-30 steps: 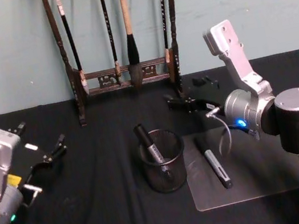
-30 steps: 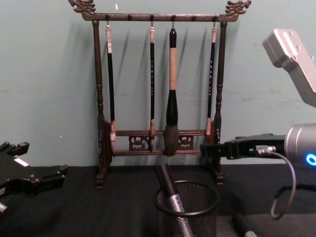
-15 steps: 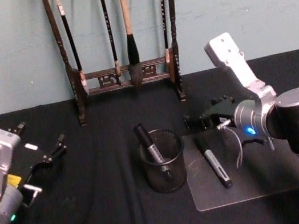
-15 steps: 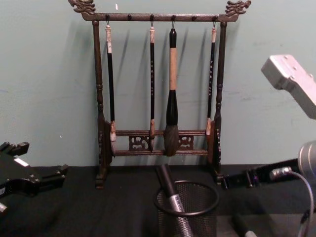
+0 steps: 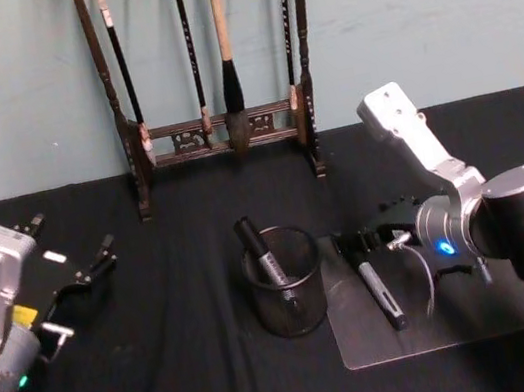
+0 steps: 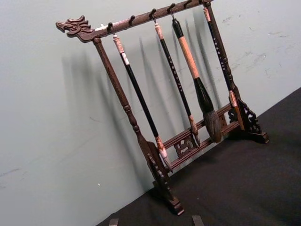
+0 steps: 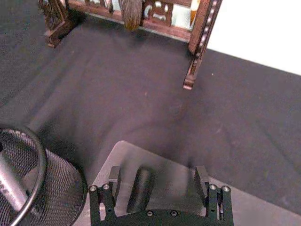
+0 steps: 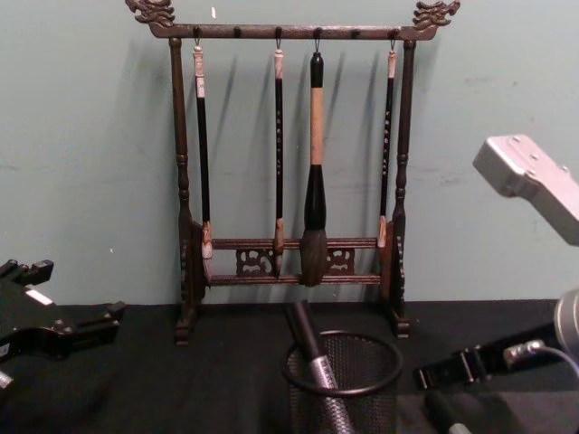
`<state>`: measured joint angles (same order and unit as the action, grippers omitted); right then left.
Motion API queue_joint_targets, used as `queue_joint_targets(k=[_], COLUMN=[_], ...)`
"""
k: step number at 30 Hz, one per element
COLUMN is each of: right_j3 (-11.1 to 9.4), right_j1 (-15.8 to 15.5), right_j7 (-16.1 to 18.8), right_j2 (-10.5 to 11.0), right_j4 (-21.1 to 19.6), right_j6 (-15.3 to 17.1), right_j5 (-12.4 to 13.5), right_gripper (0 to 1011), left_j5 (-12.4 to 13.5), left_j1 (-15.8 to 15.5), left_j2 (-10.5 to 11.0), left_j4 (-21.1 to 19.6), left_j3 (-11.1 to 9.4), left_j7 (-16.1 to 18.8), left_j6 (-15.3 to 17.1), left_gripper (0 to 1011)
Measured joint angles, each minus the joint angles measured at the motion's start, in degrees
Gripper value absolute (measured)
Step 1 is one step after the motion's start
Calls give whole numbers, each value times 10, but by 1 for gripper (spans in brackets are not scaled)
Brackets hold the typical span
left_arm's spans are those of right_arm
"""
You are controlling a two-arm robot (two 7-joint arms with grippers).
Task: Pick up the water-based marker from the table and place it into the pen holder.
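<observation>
A dark water-based marker [image 5: 375, 283] lies on the paler grey patch [image 5: 465, 307] of the black table, to the right of the pen holder [image 5: 288, 298]. The holder is a black mesh cup with another marker [image 5: 260, 252] leaning inside it. My right gripper [image 5: 356, 240] hangs low over the far end of the lying marker. In the right wrist view this gripper [image 7: 158, 181] is open, its fingers [image 7: 114, 178] straddle the marker [image 7: 139, 188], and the holder [image 7: 61, 188] stands beside it. My left gripper [image 5: 92, 270] stays open at the far left, away from both.
A tall dark wooden brush rack [image 5: 220, 127] with several hanging brushes stands at the back against the wall, behind the holder. The chest view shows the holder [image 8: 357, 398] low in the middle, with the right gripper [image 8: 443, 372] to its right.
My right gripper has come down and back from near the rack's foot to just above the lying marker's far end. The left arm has not moved.
</observation>
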<state>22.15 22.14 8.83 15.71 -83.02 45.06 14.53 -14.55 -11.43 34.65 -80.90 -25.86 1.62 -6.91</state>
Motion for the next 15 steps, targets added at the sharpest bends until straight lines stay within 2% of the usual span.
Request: queue_joint_targets(k=[15], right_j3=[-8], right_j1=[-13], right_j7=[16], right_j2=[-5], right_j4=[-6], right_j6=[32], right_j5=[-13], right_gripper=[1002], left_j5=[0], left_j1=[0], left_j2=[0], left_j4=[0], left_j3=[0], left_j7=[0], left_j6=[0], left_gripper=[1009])
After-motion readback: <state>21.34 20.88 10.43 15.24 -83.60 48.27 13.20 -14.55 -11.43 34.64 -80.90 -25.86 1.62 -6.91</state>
